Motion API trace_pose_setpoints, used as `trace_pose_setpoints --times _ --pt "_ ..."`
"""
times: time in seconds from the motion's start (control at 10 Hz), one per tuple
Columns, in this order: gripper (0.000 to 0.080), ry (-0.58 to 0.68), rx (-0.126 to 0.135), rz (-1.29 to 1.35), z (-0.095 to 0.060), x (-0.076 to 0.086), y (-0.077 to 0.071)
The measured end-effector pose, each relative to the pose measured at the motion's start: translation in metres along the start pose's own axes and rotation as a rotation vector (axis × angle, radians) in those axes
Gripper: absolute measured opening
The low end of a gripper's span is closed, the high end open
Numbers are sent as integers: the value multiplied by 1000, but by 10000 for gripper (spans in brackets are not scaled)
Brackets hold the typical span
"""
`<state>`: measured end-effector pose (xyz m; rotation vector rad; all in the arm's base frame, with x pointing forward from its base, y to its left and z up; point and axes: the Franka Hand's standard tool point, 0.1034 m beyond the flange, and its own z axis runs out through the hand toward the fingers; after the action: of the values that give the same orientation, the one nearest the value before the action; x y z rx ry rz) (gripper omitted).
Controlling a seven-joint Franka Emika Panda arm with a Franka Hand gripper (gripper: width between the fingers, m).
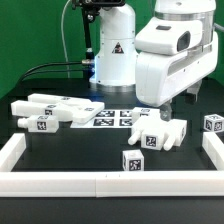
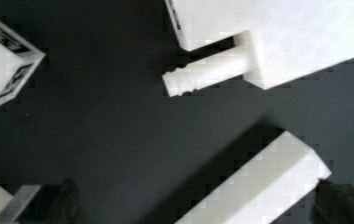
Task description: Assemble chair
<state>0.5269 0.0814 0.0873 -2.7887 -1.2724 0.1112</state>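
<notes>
The chair lies in loose white tagged parts. A long flat part and bars (image 1: pixel 50 108) lie at the exterior view's left. A blocky part (image 1: pixel 160 133) lies under my gripper (image 1: pixel 166 112). Small tagged cubes sit at the front (image 1: pixel 133 162) and the right (image 1: pixel 211 124). In the wrist view my gripper (image 2: pixel 195 206) is open, its dark fingers (image 2: pixel 49 205) wide apart. A white bar (image 2: pixel 272 183) lies slanted between them, nearer one finger and below them. Beyond it lie a white block (image 2: pixel 272 40) with a ridged peg (image 2: pixel 200 76) and a tagged cube (image 2: pixel 0 65).
The marker board (image 1: pixel 112 117) lies mid-table in front of the arm's base. A long white border rail (image 1: pixel 100 181) runs along the front and up both sides. The table top is black, with a green curtain behind.
</notes>
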Motion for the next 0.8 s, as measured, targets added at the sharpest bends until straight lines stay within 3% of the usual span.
trace_pose_setpoints --times 0.4,0.6,0.7,0.8 --pt "649 -2 1 7 1 -1 4" --pt "649 6 -12 82 2 2 31" --pt "649 2 -2 12 3 -7 44" --pt "649 -12 27 -19 5 -21 60"
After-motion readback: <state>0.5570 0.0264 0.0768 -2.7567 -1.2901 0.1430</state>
